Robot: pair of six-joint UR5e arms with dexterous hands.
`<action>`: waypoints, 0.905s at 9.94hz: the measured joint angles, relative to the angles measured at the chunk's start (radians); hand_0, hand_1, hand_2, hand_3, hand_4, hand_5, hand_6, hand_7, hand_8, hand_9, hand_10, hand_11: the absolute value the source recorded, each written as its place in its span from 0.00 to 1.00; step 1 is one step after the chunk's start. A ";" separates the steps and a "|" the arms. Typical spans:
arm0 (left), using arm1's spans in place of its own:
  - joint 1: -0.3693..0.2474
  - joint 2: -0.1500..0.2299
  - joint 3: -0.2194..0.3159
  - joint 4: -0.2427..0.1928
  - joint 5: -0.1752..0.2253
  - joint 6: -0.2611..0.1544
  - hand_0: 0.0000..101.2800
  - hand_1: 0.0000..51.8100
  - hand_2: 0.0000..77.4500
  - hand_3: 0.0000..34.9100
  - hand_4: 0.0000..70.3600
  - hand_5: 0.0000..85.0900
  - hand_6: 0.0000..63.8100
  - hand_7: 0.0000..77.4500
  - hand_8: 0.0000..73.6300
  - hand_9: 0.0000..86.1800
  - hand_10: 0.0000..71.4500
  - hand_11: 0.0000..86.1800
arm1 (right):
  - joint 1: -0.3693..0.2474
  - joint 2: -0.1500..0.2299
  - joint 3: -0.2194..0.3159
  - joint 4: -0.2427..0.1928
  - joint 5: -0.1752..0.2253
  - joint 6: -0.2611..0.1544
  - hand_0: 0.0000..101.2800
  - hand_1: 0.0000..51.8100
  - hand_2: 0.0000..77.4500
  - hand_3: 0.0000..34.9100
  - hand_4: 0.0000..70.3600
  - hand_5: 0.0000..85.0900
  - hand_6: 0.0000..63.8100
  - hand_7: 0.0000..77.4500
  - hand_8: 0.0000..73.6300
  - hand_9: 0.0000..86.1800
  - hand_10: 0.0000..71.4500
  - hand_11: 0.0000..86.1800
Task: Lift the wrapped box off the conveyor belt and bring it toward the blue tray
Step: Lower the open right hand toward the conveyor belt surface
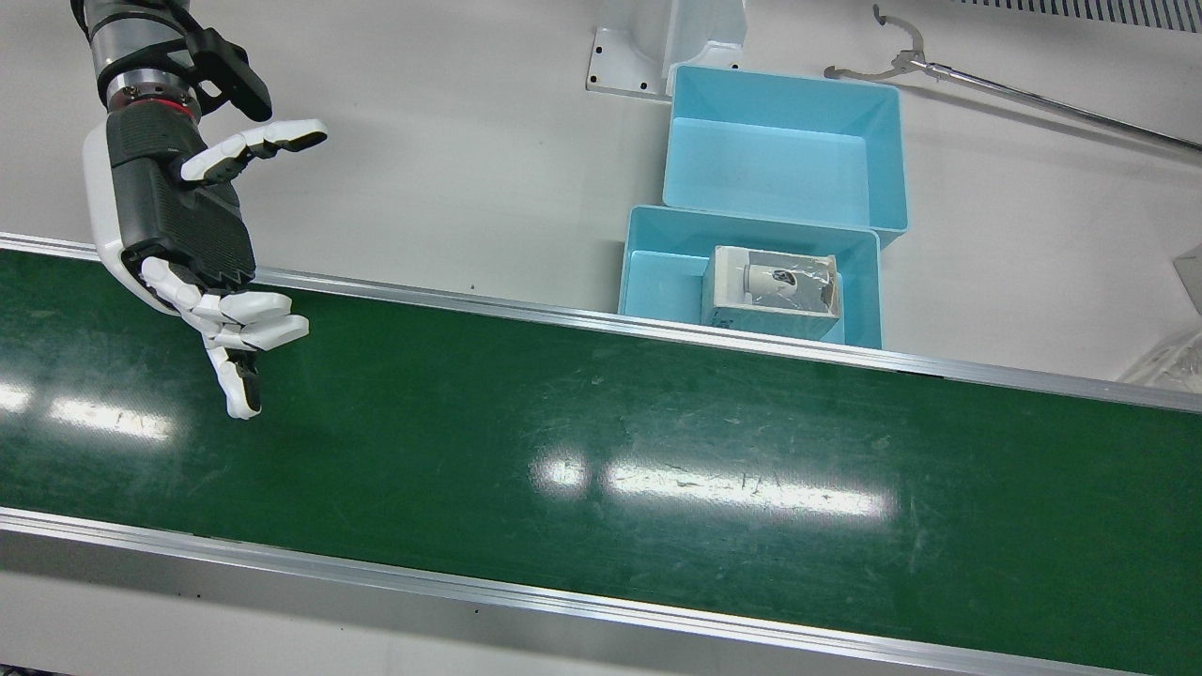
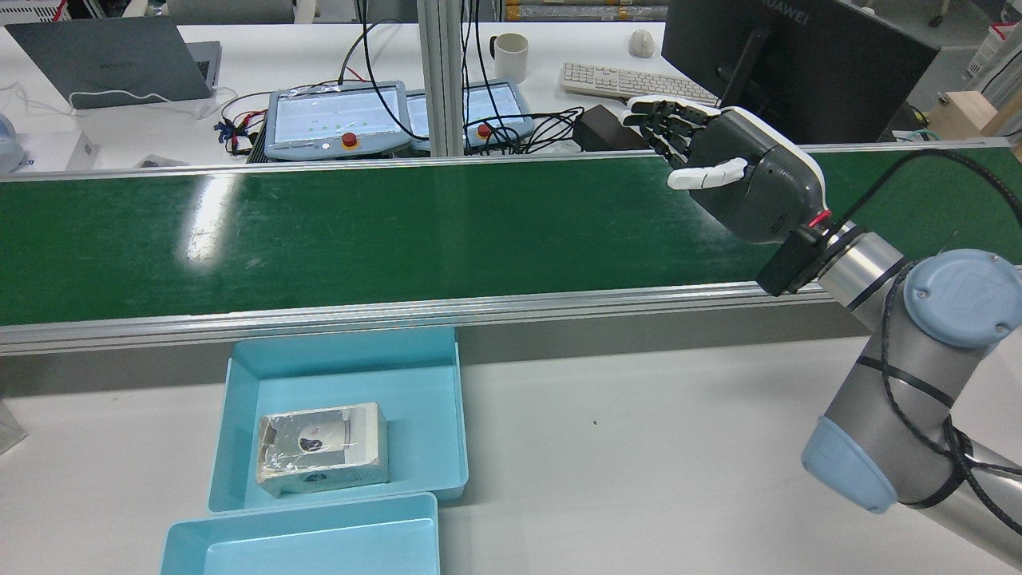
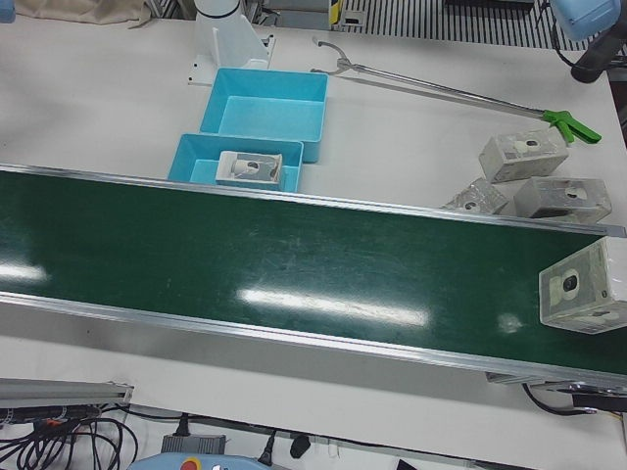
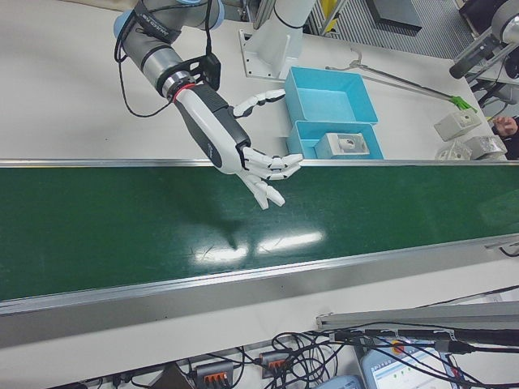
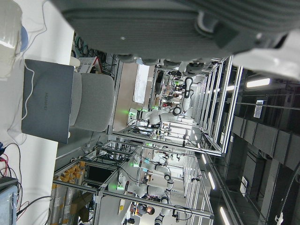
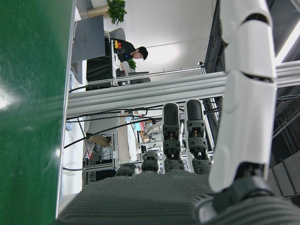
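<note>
One wrapped box (image 3: 584,289) rides the conveyor belt (image 1: 601,441); right hand (image 1: 192,235) hovers empty, fingers spread; left hand's state unclear.

the right hand (image 1: 183,235) hangs with fingers (image 1: 246,329) spread and extended, thumb (image 1: 258,143) held well apart (nothing in its grasp), wrist roughly level. the left hand (image 5: 187,28) shows only its dark underside, pose unclear.

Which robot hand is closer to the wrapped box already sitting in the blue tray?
Right. The right robot hand hovers open over the belt, well along from the wrapped box. The left robot hand shows only in its own camera, so its distance cannot be judged.
</note>
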 joint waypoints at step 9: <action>0.000 0.000 0.000 0.000 0.000 0.000 0.00 0.00 0.01 0.00 0.00 0.01 0.00 0.01 0.01 0.00 0.01 0.00 | 0.188 0.157 -0.148 -0.009 -0.184 -0.039 0.50 0.33 0.18 0.43 0.19 0.26 0.09 0.28 0.01 0.04 0.00 0.02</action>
